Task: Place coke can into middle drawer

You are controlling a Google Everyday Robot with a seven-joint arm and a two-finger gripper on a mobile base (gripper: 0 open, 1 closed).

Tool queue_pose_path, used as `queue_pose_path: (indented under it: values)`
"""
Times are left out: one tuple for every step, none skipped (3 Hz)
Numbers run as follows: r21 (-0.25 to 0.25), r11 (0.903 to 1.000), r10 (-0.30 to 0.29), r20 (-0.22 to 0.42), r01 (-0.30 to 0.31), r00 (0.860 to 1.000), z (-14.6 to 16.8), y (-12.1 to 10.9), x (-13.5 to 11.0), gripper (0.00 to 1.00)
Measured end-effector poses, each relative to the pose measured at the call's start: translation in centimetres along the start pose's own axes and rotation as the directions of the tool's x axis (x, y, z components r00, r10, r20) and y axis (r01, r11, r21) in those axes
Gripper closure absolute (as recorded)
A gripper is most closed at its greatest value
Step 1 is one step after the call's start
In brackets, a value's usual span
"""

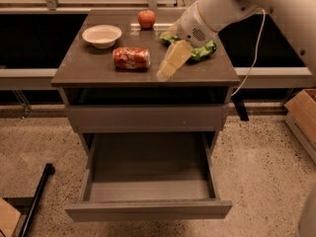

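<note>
The gripper [164, 73] hangs just to the right of the coke can [131, 58], its pale tip slanting down and leftward toward the cabinet top [84, 70]. From where I stand I cannot tell how far open it is, but it is apart from the can and has no hold on it. The white arm [217, 9] runs up and away to the right of the can.

The can lies on its side on the cabinet top. Behind and to its left sits a white bowl [101, 35]; behind and slightly to its right is a red apple [146, 19]. Farther right of the can, partly hidden by the arm, lies a green snack bag [206, 48].

Below the can, the top drawer [148, 117] is shut. Under that, the middle drawer [148, 210] is pulled well out, its grey inside showing.
</note>
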State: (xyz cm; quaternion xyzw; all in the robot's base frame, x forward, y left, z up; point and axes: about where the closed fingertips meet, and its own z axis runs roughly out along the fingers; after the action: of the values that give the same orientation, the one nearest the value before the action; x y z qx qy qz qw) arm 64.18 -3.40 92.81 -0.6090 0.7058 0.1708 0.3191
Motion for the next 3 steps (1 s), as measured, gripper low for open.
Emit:
queue_pose_path:
  values:
    - [-0.001,1.0000,0.001,0.003,-0.001,1.000,0.2,-0.2,0.0,0.00]
    - [-0.016,0.9985,0.051,-0.014,-0.051,0.999,1.2,0.1,0.6,0.00]
    - [-0.049,0.9951,0.088,0.041,-0.086,0.995,5.2,-0.9,-0.2,0.00]
